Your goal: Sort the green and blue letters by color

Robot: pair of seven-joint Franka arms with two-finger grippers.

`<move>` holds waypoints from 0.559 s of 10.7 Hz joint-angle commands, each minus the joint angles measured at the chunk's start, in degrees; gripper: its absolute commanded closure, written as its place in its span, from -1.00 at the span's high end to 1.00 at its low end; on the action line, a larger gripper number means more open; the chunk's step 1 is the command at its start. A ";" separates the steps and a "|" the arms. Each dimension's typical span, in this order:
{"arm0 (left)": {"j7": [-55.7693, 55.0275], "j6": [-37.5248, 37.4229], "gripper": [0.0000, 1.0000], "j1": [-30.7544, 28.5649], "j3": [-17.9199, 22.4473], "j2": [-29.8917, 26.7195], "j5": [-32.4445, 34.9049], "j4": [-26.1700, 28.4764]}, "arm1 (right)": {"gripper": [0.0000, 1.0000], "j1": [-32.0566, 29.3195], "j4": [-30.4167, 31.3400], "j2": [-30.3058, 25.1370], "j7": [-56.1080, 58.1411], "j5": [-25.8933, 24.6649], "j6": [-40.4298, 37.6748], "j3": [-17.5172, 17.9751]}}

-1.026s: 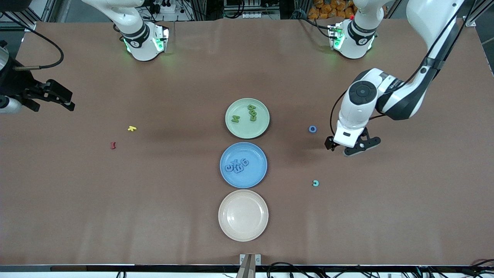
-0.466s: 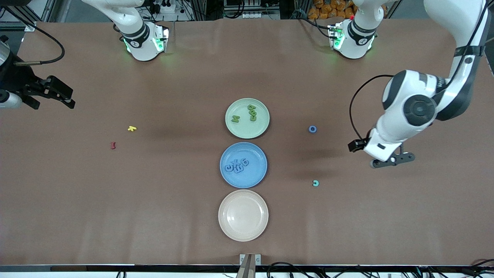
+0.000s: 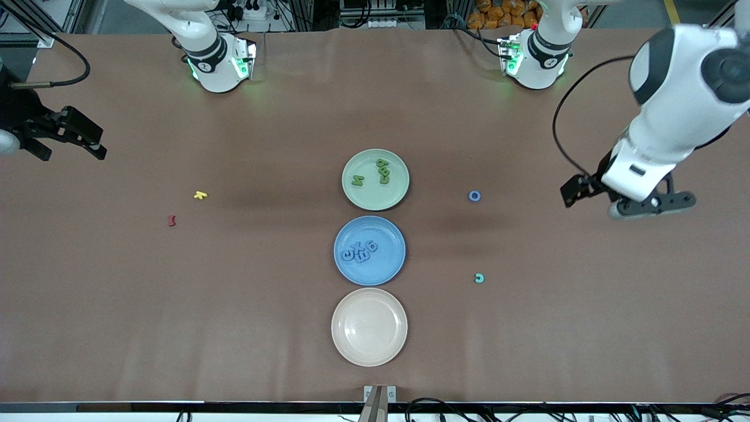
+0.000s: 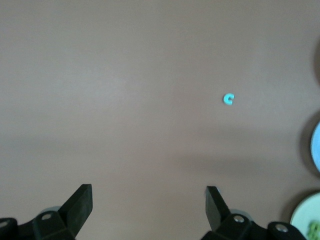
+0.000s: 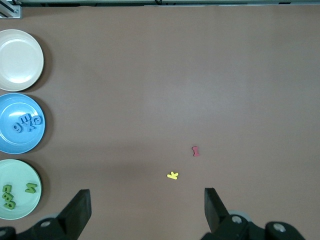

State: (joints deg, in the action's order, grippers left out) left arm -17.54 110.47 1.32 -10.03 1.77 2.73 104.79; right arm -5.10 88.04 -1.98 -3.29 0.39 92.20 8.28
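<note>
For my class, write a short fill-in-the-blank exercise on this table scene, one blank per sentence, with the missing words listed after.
1. The green letters lie in the ____ plate.
2. Of the three plates, the ____ one is nearest the front camera.
3. The blue ring lies on the ____, not in a plate.
4. The left gripper has its fingers ____.

Missing words: green; beige; table; open

A brown cloth (image 3: 176, 328) covered the whole table, smooth and evenly lit, with soft shadows near its middle. Past its top edge ran metal framing (image 3: 70, 17), cables (image 3: 375, 14) and a heap of orange items (image 3: 498, 13).
</note>
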 commanded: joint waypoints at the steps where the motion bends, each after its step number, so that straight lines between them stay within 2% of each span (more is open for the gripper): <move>1: 10.13 -13.83 1.00 2.38 4.14 -1.86 -1.77 -7.64 | 1.00 -0.71 -0.32 -0.48 0.66 0.32 -0.88 -0.19; 2: 12.16 -17.27 1.00 2.46 4.14 -2.47 -1.68 -9.32 | 1.00 -0.53 -0.32 -0.48 0.48 0.40 -0.88 -0.10; 6: 15.85 -21.43 1.00 2.64 4.92 -2.74 -3.77 -13.19 | 1.00 0.61 -0.32 -0.48 0.66 0.32 -0.27 -0.28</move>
State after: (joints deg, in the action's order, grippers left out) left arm -5.44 92.08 3.09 -6.68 -1.46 2.41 94.71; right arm -4.99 87.91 -1.99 -3.29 0.39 92.08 7.93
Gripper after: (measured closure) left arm 0.000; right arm 0.000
